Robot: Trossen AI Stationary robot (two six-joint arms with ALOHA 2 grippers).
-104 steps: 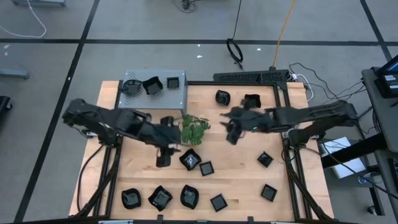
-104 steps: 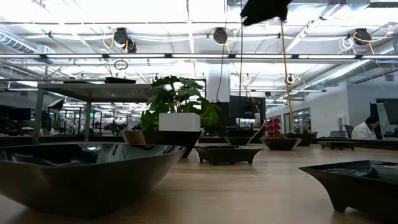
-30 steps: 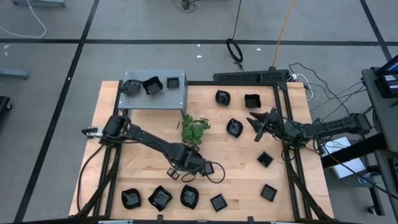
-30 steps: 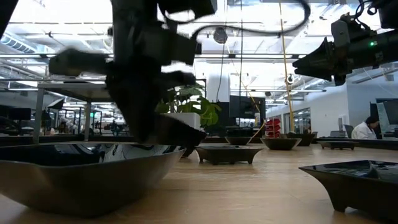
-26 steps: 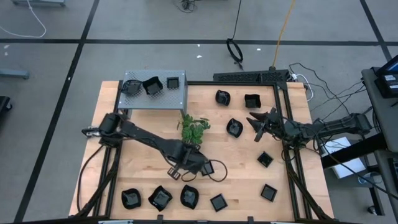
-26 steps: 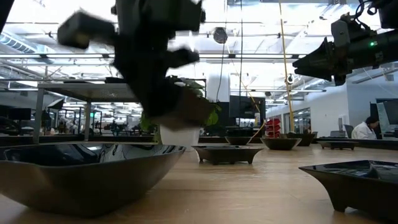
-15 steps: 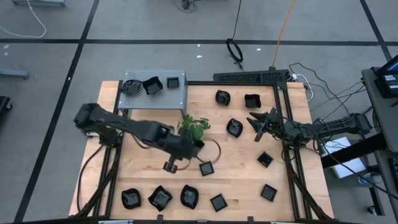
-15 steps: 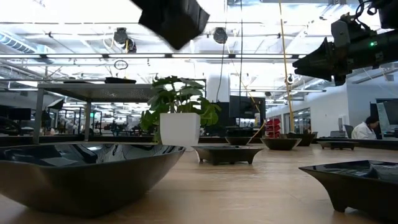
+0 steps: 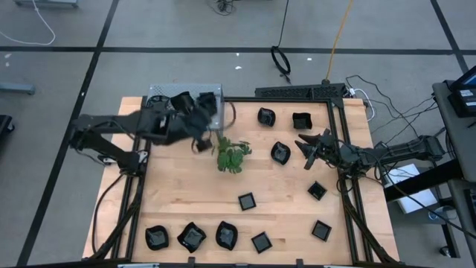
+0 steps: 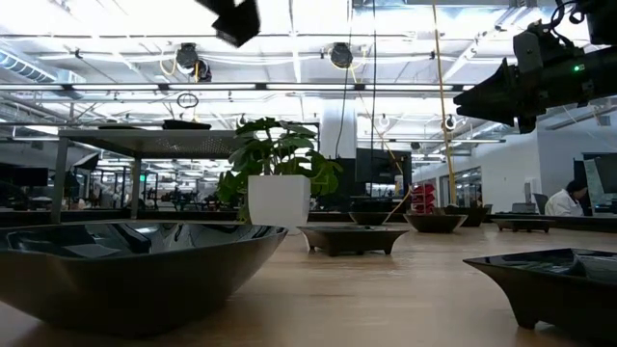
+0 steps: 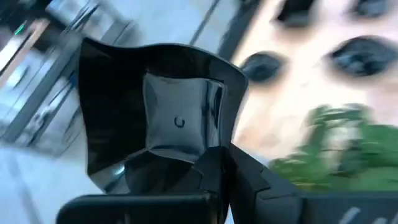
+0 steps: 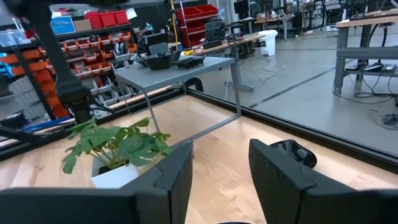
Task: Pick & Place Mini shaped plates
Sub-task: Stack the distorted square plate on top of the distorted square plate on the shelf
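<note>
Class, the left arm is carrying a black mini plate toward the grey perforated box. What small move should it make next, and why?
Probably carry on a little farther over the grey perforated box, then lower. The left gripper is shut on a black mini plate held in the air at the box's edge, beside the plant. Plates already lie on the box, so it should aim for a bare spot.

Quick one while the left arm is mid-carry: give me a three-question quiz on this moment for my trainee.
1. True or false: the left gripper is empty.
2. The plant stands: A) on top of a grey box, B) on the wooden table, C) inside a black dish.
3. Fill in: the right gripper hovers over the table's right side with its fingers ____.

Key:
1. False. Its fingers are shut on a black plate.
2. B.
3. Open.
</note>
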